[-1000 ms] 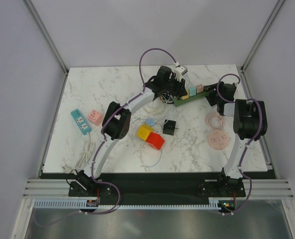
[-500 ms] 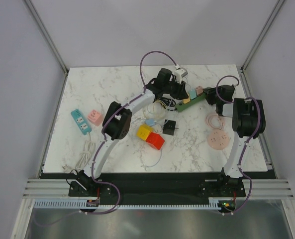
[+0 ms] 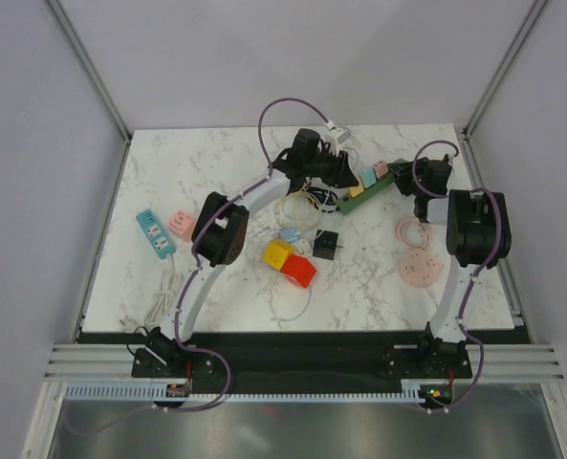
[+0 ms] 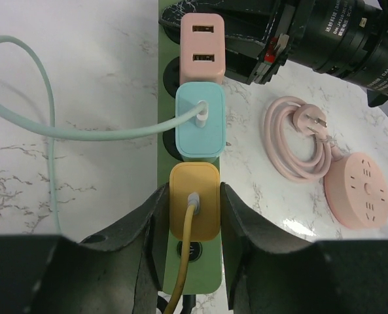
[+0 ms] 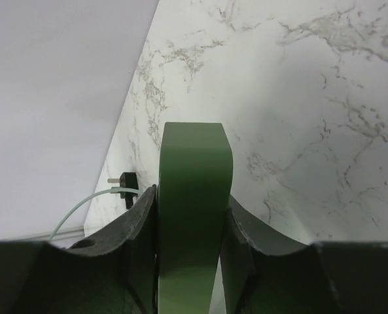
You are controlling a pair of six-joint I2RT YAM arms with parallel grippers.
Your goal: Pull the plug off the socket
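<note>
Three plugs sit in a row on the green power strip (image 4: 166, 104). The one that counts, the yellow plug (image 4: 194, 219), is nearest the left wrist camera and seated in its socket, with a yellow cable (image 4: 184, 268) running off its face. The left pincer (image 4: 194, 196) is clenched on it, one dark finger pressed to each flank.

Next along comes a teal plug (image 4: 199, 121), its pale teal cable (image 4: 82, 135) looping away to the left. Then there is a pink plug (image 4: 202, 55) with two slots.

At the strip's other end the right pincer (image 5: 192, 203) is clamped on the rounded tip, hugging both sides.

From above, the left arm (image 3: 264, 191) stretches long from its base across the desk (image 3: 216, 163) to the far middle. The right arm (image 3: 474, 229) folds at the elbow, its wrist pointing back left at the strip, which lies on a diagonal between the two.

A round pink socket (image 4: 364, 190) and its coiled cord (image 4: 298, 140) lie on the marble beside the right arm.
</note>
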